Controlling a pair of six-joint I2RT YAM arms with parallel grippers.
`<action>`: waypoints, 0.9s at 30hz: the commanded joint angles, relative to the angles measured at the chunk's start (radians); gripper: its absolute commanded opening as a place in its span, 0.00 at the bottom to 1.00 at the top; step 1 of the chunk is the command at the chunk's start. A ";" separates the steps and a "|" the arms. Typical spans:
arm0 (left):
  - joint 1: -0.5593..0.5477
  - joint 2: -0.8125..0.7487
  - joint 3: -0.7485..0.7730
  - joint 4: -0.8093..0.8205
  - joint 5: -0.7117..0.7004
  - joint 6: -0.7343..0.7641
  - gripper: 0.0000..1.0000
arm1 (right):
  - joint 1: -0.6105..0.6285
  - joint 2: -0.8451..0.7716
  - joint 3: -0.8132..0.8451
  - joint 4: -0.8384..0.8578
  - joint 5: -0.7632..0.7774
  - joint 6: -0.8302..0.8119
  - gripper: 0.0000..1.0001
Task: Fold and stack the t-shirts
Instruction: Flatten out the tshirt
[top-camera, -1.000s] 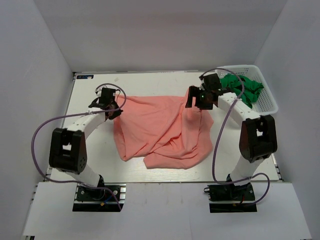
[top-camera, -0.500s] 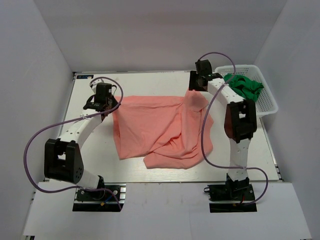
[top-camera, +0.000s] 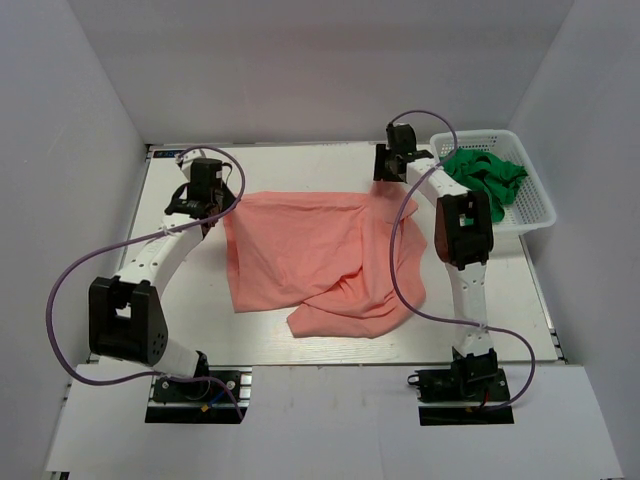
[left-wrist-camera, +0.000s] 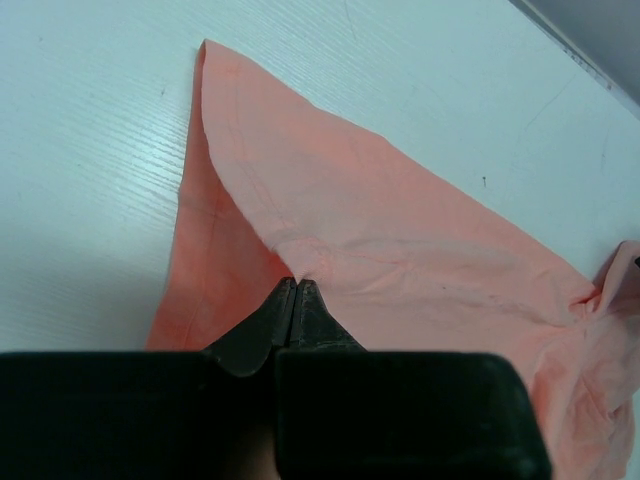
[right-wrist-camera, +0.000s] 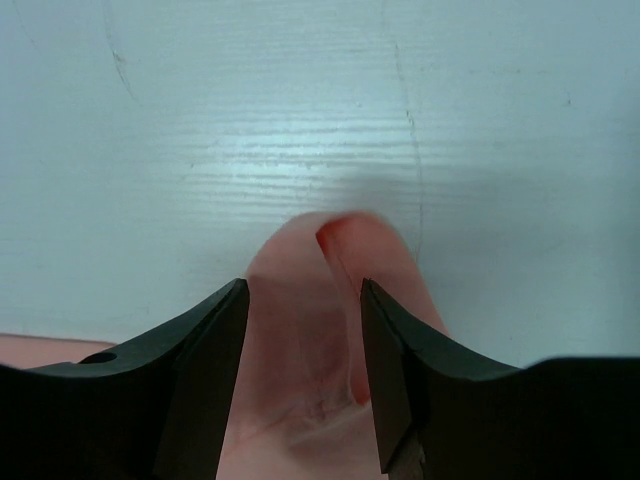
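The salmon-pink t-shirt (top-camera: 320, 250) lies crumpled on the white table (top-camera: 290, 165), its far edge roughly straight between my two grippers. My left gripper (top-camera: 222, 203) is shut on the shirt's far left corner, and the left wrist view shows the fingertips (left-wrist-camera: 295, 283) pinching a fold of pink cloth (left-wrist-camera: 400, 230). My right gripper (top-camera: 390, 178) is at the shirt's far right corner with its jaws apart. In the right wrist view (right-wrist-camera: 305, 290) a hump of pink cloth (right-wrist-camera: 300, 380) lies loose between them. The green garment (top-camera: 485, 175) lies in the basket.
The white lattice basket (top-camera: 540, 208) stands at the far right, close to my right arm. The shirt's near part is bunched in folds (top-camera: 345, 315) near the table's middle. Grey walls close in the back and both sides.
Both arms have reached farther back, the left one lifting its corner of the shirt. The right gripper moved toward the far edge, beside the basket.
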 joint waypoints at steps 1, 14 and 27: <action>0.006 -0.005 0.040 0.013 -0.018 0.012 0.00 | -0.014 0.021 0.067 0.095 -0.034 0.001 0.55; 0.006 -0.005 0.059 0.004 -0.028 0.012 0.00 | -0.023 0.065 0.104 0.101 -0.051 0.009 0.49; 0.006 -0.005 0.080 0.004 -0.017 0.021 0.00 | -0.020 0.027 0.101 0.098 -0.009 0.007 0.00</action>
